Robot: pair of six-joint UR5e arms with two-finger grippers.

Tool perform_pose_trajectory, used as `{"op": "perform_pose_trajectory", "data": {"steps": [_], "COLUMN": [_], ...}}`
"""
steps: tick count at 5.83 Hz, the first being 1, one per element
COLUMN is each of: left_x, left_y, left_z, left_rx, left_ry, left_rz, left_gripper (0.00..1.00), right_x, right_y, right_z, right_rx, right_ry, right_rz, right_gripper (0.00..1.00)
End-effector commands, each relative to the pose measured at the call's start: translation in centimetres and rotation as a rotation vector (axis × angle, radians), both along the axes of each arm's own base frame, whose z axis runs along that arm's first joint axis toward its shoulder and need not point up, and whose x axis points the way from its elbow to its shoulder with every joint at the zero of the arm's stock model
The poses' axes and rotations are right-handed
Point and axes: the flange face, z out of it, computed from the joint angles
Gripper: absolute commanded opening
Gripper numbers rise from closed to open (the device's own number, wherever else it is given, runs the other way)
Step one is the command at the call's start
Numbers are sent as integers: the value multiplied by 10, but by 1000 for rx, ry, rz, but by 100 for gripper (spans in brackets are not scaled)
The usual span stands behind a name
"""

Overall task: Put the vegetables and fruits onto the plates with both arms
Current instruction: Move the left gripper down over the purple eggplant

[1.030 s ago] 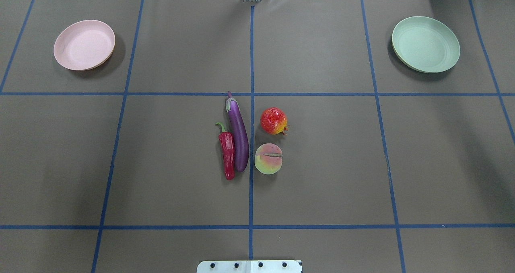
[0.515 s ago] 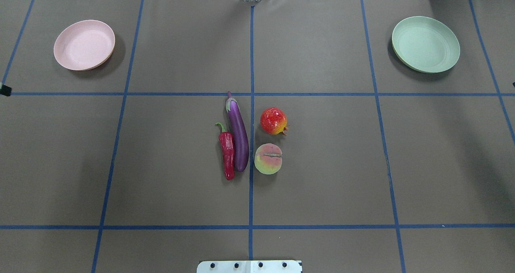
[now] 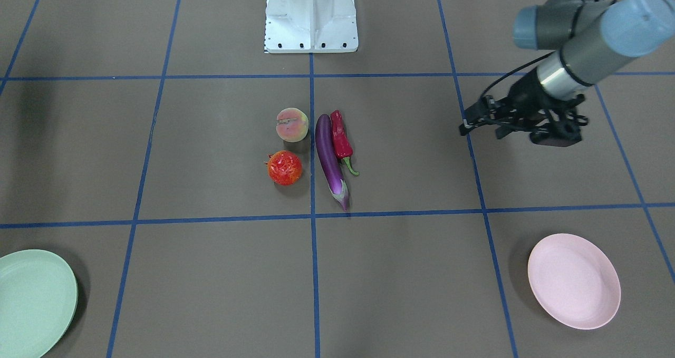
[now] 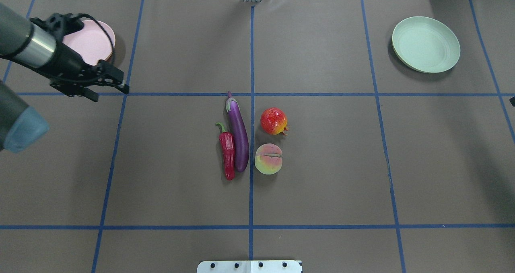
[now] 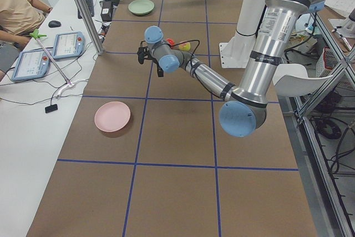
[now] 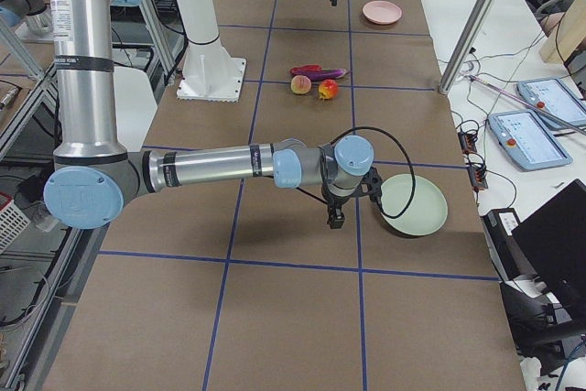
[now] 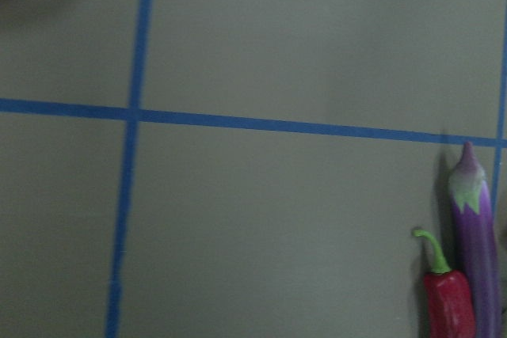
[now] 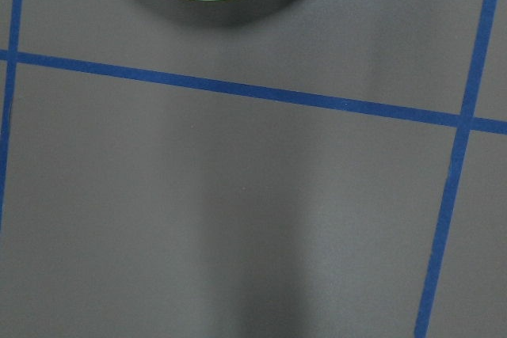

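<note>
Nearest the robot, the peach [image 4: 268, 159] lies at the cluster's 5 o'clock, with the chili pepper [image 4: 228, 154] and eggplant [image 4: 238, 134] touching on its left and the pomegranate [image 4: 273, 121] at 1. Nothing is plated yet. The left gripper [image 4: 110, 94] hovers at their 10 o'clock, near the pink plate [image 4: 105, 44]. It should probably centre over the eggplant's middle, jaws across its width. Its fingers [image 4: 120, 87] are spread and empty. The right gripper [image 6: 336, 217], beside the green plate [image 4: 426, 44] at 2 o'clock, is also open and empty.

Our left arm [image 4: 28, 50] reaches in from nine o'clock of the overhead view, the left gripper [image 4: 109, 91] aimed toward three o'clock with its fingers spread apart. Our right arm [image 6: 220, 167] stretches low toward three o'clock, the right gripper [image 6: 336, 216] pointing down, its fingers spread apart too.
</note>
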Motion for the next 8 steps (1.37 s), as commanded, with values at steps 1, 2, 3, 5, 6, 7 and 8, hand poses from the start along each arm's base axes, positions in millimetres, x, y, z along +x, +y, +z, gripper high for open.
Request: {"op": "perform_pose_trajectory", "data": {"steps": [1, 2, 3, 5, 6, 7, 8], "left_x": [142, 209, 228, 257, 261, 271, 275], "left_y": [18, 8, 7, -10, -12, -16, -19], "left_z": [-87, -114, -124, -114, -110, -99, -95], "left_rx": [11, 33, 28, -3, -1, 24, 35], "left_ry": [-158, -211, -219, -267, -278, -270, -254], "left_rz": [-4, -1, 13, 21, 16, 2, -2], "left_gripper": [100, 100, 99, 99, 99, 98, 95], "right_x": [-12, -17, -18, -25, -28, -29, -31], "right_y": [4, 5, 6, 9, 9, 9, 9], "right_z": [0, 2, 4, 16, 17, 18, 20], "right_rx": [28, 26, 20, -1, -3, -3, -6], "right_ry": [-11, -9, -6, 0, 3, 5, 4], "right_rz": [-25, -35, -37, -54, -58, -61, -65], "right_gripper": [100, 100, 100, 100, 100, 100, 100]}}
